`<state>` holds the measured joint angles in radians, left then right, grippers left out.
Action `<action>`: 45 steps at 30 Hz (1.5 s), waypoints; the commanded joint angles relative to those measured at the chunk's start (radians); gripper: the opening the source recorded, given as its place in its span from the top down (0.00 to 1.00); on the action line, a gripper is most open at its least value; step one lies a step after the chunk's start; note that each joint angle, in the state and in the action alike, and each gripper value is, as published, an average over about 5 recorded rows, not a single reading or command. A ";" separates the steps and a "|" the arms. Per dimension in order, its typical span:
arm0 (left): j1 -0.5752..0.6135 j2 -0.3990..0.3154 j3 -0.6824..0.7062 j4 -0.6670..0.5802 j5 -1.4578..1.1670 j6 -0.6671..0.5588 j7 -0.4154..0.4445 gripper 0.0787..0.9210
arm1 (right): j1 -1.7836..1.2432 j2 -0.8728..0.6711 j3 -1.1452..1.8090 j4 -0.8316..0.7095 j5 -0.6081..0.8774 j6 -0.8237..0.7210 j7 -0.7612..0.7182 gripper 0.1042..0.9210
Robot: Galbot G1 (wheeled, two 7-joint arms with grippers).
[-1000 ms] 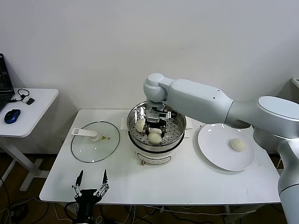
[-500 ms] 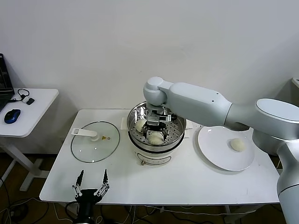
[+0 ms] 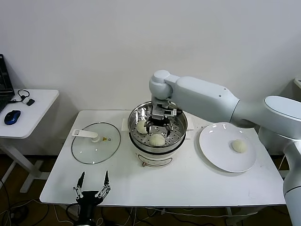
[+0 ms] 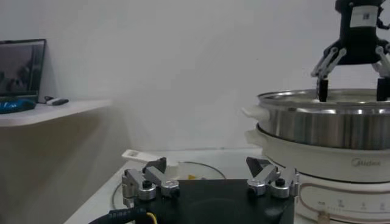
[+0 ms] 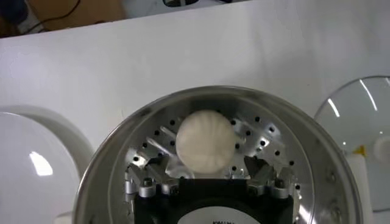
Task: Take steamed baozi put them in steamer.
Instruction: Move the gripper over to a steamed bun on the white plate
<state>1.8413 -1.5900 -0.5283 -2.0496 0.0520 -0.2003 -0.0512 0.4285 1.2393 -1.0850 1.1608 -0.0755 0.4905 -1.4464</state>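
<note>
The steel steamer (image 3: 178, 126) stands mid-table on its white base. Two baozi show on its perforated tray, one at the front (image 3: 157, 139) and one at the left (image 3: 141, 126). My right gripper (image 3: 158, 127) hangs open just above the front baozi, not touching it. In the right wrist view this baozi (image 5: 205, 148) lies on the tray (image 5: 268, 143) between the spread fingers. One more baozi (image 3: 240, 146) lies on the white plate (image 3: 221, 157). My left gripper (image 3: 90, 184) is parked, open and empty, at the table's front edge.
The glass lid (image 3: 96, 142) with a white knob lies flat left of the steamer. A side table (image 3: 28, 113) with a mouse stands far left. The left wrist view shows the steamer's wall (image 4: 323, 122) with the right gripper (image 4: 353, 67) above it.
My right gripper lowered the front baozi onto the tray, opened, let it go and rose a little. The left arm has not moved.
</note>
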 commanded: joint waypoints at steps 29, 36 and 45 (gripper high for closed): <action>-0.006 0.024 0.037 0.002 0.000 -0.004 0.003 0.12 | -0.028 -0.555 0.137 -0.292 0.125 -0.442 -0.001 0.12; -0.002 0.023 0.037 -0.007 -0.001 -0.005 0.003 0.12 | -0.180 -0.535 0.350 -0.398 -0.116 -0.366 -0.004 0.12; 0.004 0.019 0.031 -0.005 -0.002 -0.014 0.002 0.12 | -0.391 -0.498 0.594 -0.432 -0.413 -0.263 0.005 0.12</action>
<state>1.8448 -1.5678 -0.4957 -2.0589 0.0508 -0.2126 -0.0489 0.2696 0.7547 -0.7691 0.7940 -0.1512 0.1453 -1.4459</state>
